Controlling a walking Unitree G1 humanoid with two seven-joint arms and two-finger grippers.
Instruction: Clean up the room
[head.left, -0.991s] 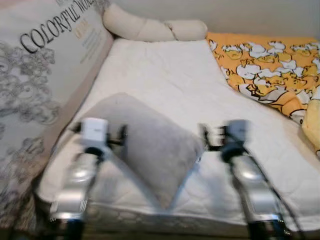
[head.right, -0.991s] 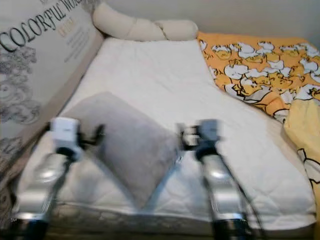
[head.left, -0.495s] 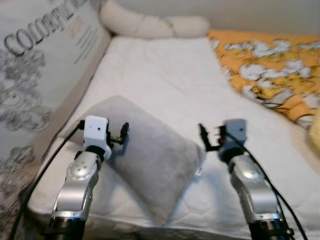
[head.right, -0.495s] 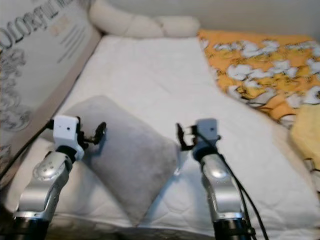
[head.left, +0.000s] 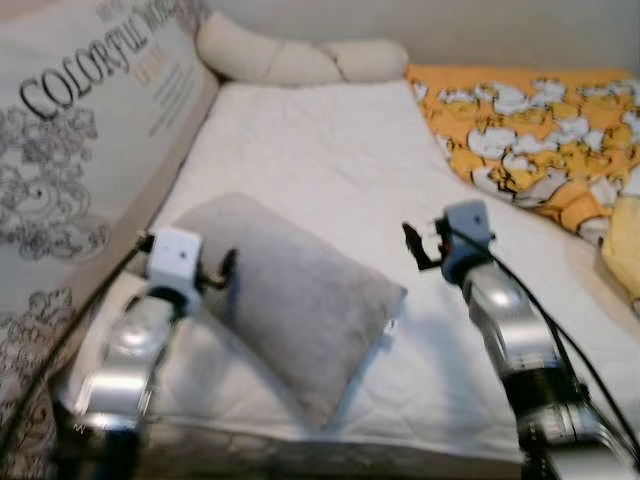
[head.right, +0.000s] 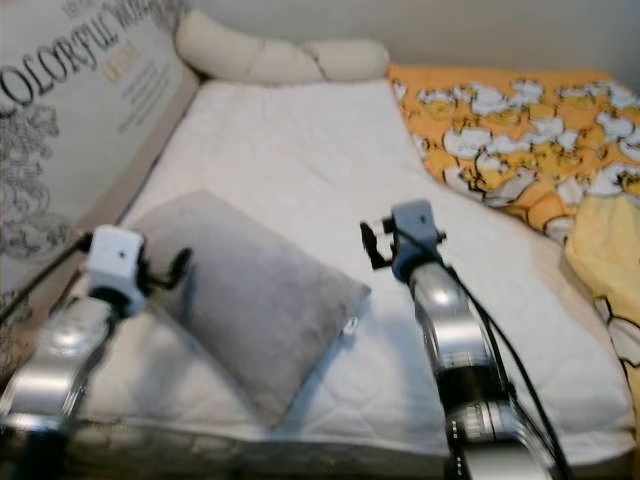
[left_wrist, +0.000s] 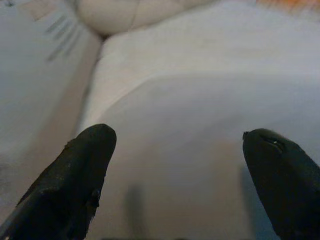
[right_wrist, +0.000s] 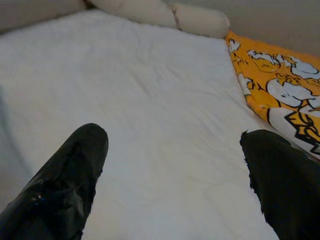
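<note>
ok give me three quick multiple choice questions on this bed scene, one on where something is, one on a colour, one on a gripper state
1. Where does the grey pillow lie?
A. near the foot edge of the white mattress
B. on the floor
C. on top of the blanket

2. What colour is the duck-print blanket?
A. blue
B. orange
C. green

3. How do the left gripper fingers stand?
A. shut on the pillow
B. open, over the pillow
C. shut on the blanket

Answers: 1 A, it rests on the mattress's near part between the arms; 2 B, orange with white ducks; 3 B, the left wrist view shows both fingers spread wide.
</note>
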